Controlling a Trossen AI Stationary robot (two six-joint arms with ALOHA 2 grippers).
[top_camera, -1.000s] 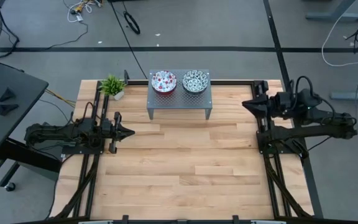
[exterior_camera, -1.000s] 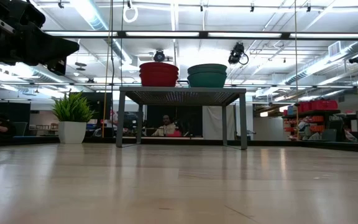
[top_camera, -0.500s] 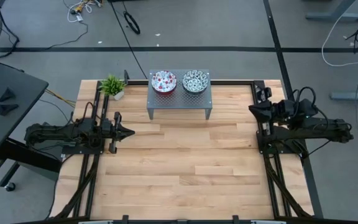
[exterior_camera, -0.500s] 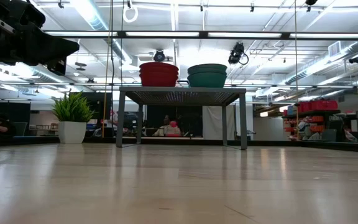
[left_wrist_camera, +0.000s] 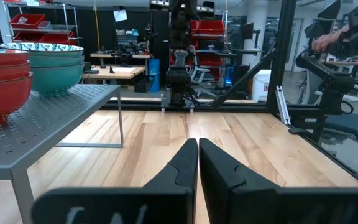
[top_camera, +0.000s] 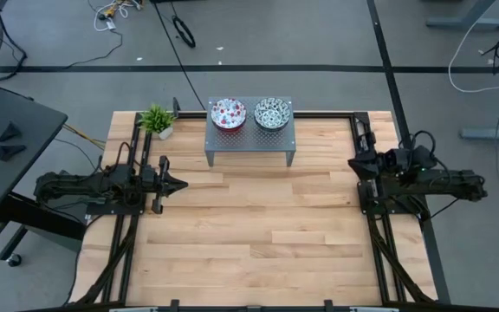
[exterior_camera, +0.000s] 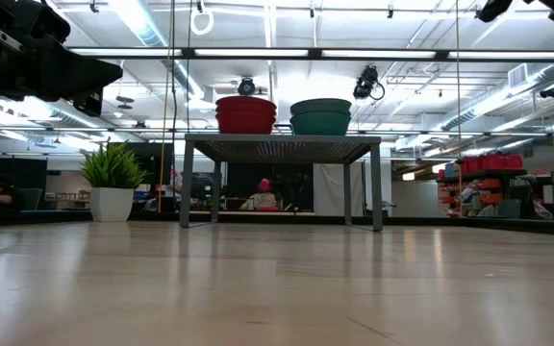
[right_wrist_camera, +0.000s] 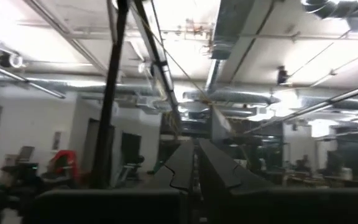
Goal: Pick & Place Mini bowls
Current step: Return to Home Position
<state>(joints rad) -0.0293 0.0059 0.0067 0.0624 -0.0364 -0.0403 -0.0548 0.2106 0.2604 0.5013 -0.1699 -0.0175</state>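
Two stacks of mini bowls stand side by side on the grey perforated stand (top_camera: 249,139) at the table's far middle. The reddish stack (top_camera: 228,113) (exterior_camera: 245,113) is on the left and the green-teal stack (top_camera: 271,113) (exterior_camera: 320,115) on the right. My left gripper (top_camera: 181,184) (left_wrist_camera: 197,148) is shut and level near the table's left edge, pointing across the table; the stand and both stacks (left_wrist_camera: 5,78) lie off to its side. My right gripper (top_camera: 352,162) (right_wrist_camera: 196,149) is shut at the right edge, tilted up at the ceiling.
A small potted plant (top_camera: 157,120) stands at the far left, beside the stand. The wooden tabletop (top_camera: 258,225) spreads between the two arms. Black rails run along the left and right edges. Beyond the table is a workshop with shelves and a person seated.
My right gripper has sunk and drawn back toward the table's right edge, folding in over its base, and its fingers have tipped further upward. It has stayed shut. The bowls and my left arm have kept still.
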